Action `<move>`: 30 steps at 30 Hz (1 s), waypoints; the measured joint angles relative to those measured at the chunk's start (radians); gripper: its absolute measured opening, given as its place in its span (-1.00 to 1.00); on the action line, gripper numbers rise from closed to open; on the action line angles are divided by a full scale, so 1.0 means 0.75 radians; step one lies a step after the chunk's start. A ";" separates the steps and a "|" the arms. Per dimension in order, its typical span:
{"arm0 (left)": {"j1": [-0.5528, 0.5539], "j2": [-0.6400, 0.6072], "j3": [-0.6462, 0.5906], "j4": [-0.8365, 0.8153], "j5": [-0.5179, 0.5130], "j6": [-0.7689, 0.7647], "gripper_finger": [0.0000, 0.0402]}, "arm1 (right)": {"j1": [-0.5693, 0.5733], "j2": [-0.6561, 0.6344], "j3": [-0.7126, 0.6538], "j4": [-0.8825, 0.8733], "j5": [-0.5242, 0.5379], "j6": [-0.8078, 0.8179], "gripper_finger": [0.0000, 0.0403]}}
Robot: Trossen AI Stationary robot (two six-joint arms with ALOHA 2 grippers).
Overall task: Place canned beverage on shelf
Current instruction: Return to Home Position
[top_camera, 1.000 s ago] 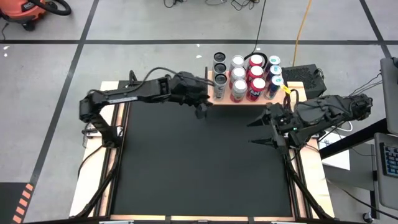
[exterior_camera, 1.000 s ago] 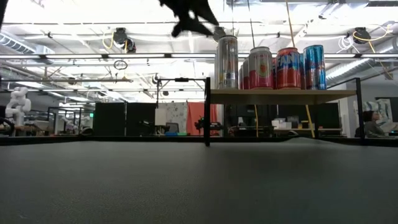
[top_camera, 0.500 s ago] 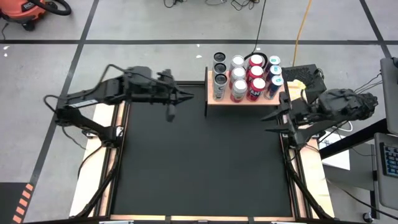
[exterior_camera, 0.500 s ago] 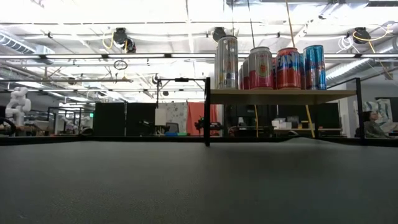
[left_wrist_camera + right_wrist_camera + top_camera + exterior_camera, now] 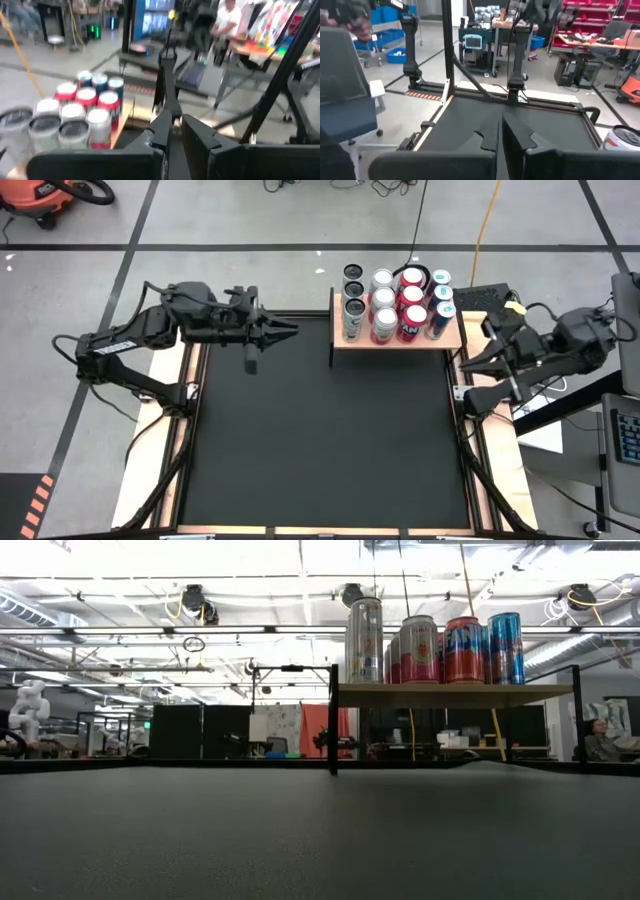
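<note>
While the canned beverages (image 5: 385, 305) stand in rows on the shelf (image 5: 455, 339) — well ahead of the left gripper (image 5: 176, 116), jaws slightly open and empty, and off to one side of the right gripper (image 5: 500, 125), closed on nothing — the return home appears in hand. Folding in should only need clearance from the table's wooden edges (image 5: 150, 480). The black mat (image 5: 320, 440) lies open between the jaws.

One camera looks straight down, another level across the table (image 5: 320, 440), two from wrists; both fixed ones share the shelf (image 5: 455, 695).

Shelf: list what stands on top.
Twelve cans stand on the shelf, four columns of three. The low view clearly shows only the front four; the others hide behind them.
</note>
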 joint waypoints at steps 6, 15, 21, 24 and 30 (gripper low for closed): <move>-0.042 0.004 -0.002 -0.309 -0.021 0.015 -0.87 | 0.000 -0.051 -0.004 -0.017 0.002 -0.034 -1.00; -0.038 -0.160 -0.281 -0.240 -0.044 0.115 -0.99 | 0.000 -0.151 -0.348 0.236 0.003 -0.048 -1.00; -0.005 -0.355 -0.617 -0.031 -0.015 0.103 -1.00 | 0.000 -0.245 -0.641 0.473 0.003 -0.042 -1.00; -0.005 -0.422 -0.726 -0.022 -0.015 0.057 -1.00 | 0.000 -0.298 -0.782 0.527 0.006 -0.042 -1.00; -0.005 -0.455 -0.798 -0.056 -0.016 0.025 -1.00 | 0.000 -0.400 -1.047 0.790 0.036 -0.019 -1.00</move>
